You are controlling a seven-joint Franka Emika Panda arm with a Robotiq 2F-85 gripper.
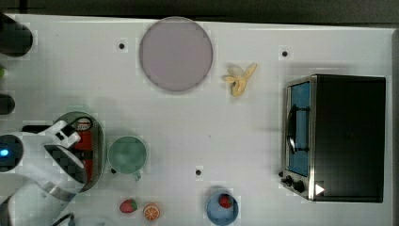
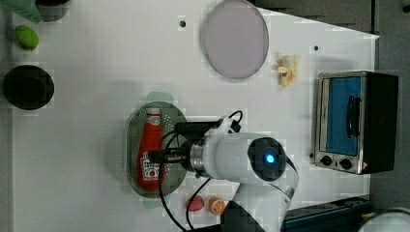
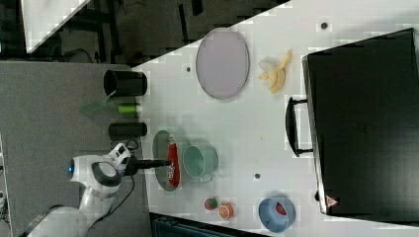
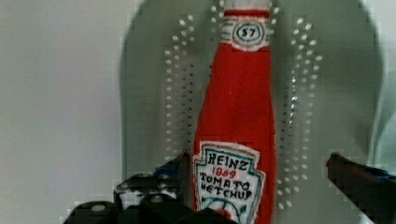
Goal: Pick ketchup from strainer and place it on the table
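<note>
Lying flat in the pale green strainer, the ketchup bottle points its white cap toward the left view's top, label end toward the bottom; the hand hangs over that label end, fingers spread wide with one on each side of the bottle, gripping nothing; the strainer rests on the white desk with the round green mug just beside it on the top view's right; the blue bowl near the desk's lower edge in the top view holds a single strawberry; another strawberry and an orange half sit loose on the desk; the grey plate sits near the peeled banana; the toaster oven stands at the top view's right.
</note>
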